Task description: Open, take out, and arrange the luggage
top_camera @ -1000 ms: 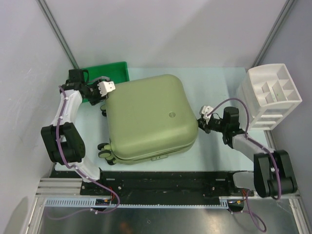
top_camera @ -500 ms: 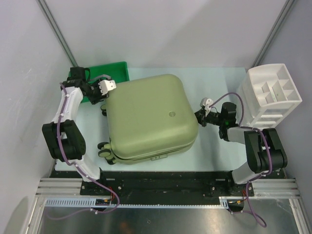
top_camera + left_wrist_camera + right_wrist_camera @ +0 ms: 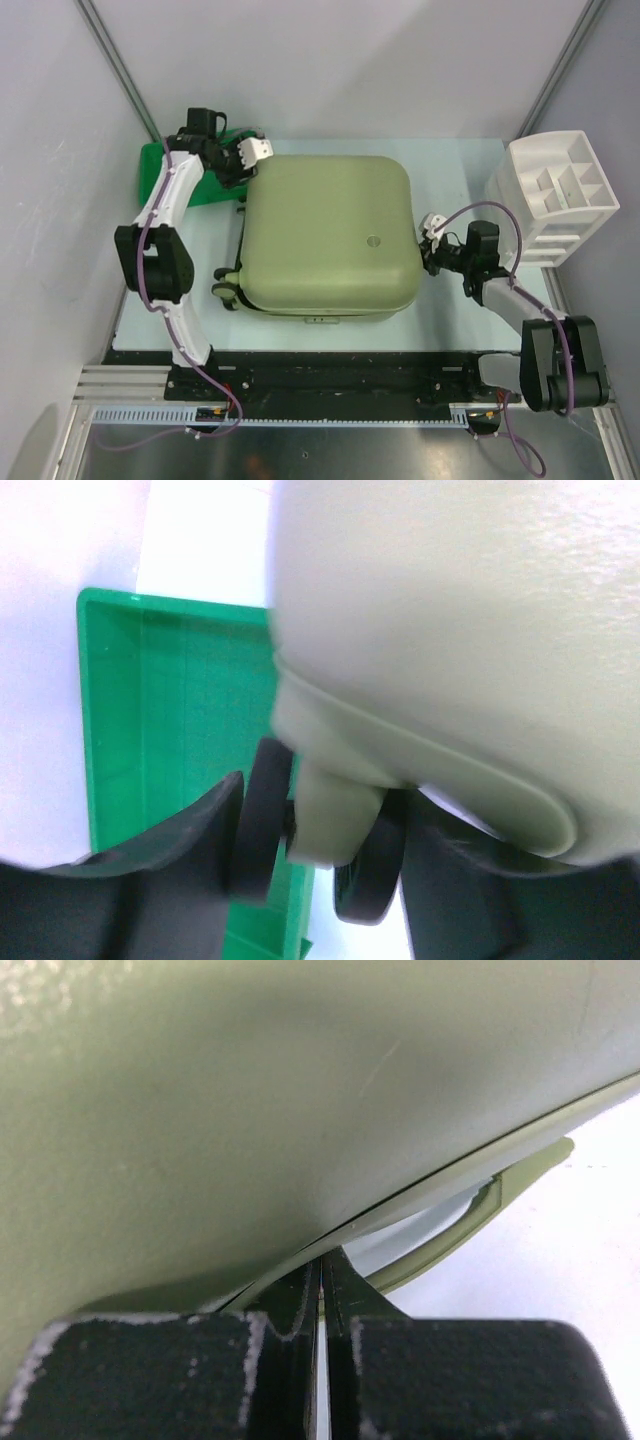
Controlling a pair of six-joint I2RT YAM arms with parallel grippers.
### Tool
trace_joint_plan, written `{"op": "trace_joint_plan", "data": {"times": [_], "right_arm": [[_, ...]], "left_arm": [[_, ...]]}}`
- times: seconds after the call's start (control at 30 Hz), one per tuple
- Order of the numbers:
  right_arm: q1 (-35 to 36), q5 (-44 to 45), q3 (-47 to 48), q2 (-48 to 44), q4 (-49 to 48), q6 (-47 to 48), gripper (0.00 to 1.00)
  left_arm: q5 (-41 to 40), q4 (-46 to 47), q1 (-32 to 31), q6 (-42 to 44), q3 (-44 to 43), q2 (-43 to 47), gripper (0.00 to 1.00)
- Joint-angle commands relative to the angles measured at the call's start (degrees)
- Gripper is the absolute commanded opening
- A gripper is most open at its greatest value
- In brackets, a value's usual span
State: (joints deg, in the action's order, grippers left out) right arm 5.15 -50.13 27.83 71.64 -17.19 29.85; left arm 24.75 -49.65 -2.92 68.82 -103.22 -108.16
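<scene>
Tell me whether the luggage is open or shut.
Shut. The luggage lies flat with both shells together; the right wrist view shows only a thin seam, no lining.

I see the luggage (image 3: 330,235) as hard plastic, with a fine-grained matt shell that has a soft sheen. Its wheels (image 3: 262,820) look like smooth olive-green rubber or plastic; I cannot tell which. The green tray (image 3: 180,710) is glossy smooth plastic, the white organizer (image 3: 555,195) matt plastic.

Found left arm stretched far forward, left gripper (image 3: 243,172) opening, a luggage wheel (image 3: 262,825) between wide-set fingers (image 3: 175,865). Found right arm low, reaching leftward, right gripper (image 3: 322,1298) closed, pads pressed together.
</scene>
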Motion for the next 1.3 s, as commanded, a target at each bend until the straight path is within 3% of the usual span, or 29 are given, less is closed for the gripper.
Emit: {"op": "trace_joint_plan", "data": {"times": [0.0,0.03,0.1,0.27,0.3,0.43,0.5,0.67,0.77,1.0,1.27], "right_arm": [[4.17,-12.1,0.29,-6.24,2.86,2.06,0.0],[4.17,-12.01,-0.14,-6.94,3.3,1.97,0.0],[4.69,-11.49,-1.38,-8.96,3.92,1.53,0.0],[8.03,-8.33,-2.7,-12.22,4.53,-1.36,0.0],[8.56,-7.8,-3.05,-12.74,4.71,-1.72,0.0],[12.68,-3.67,-4.02,-15.73,3.92,-4.88,0.0],[16.02,-0.07,-4.19,-16.79,3.92,-6.73,0.0],[20.86,5.65,-5.68,-20.65,4.88,-8.58,0.0],[22.27,7.5,-6.3,-22.06,5.41,-8.84,0.0],[22.89,8.29,-6.83,-22.86,5.06,-9.54,0.0],[23.77,8.2,-6.92,-21.89,2.86,-8.67,0.0]], "left_arm": [[11.2,1.57,-6.76,-26.17,-7.78,0.75,0.66],[10.85,1.57,-6.14,-29.93,-8.4,1.63,0.91],[8.39,1.57,-4.04,-34.95,-8.93,4.86,1.0],[7.77,1.92,2.73,-57.61,-3.15,14.97,1.0],[5.07,2.18,5.53,-68.36,1.05,17.0,1.0],[4.26,3.06,10.91,-85.29,17.98,34.71,1.0],[0.31,2.8,12.92,-89.36,26.17,41.16,1.0],[8.11,-5.09,25.22,-91.32,34.57,55.05,1.0],[9.44,-12.21,31.64,-92.63,37.82,57.0,1.0],[-0.4,-15.13,32.27,-98.69,40.82,55.87,1.0],[4.51,-7.4,32.27,-104.05,45.83,50.42,0.94]]}}
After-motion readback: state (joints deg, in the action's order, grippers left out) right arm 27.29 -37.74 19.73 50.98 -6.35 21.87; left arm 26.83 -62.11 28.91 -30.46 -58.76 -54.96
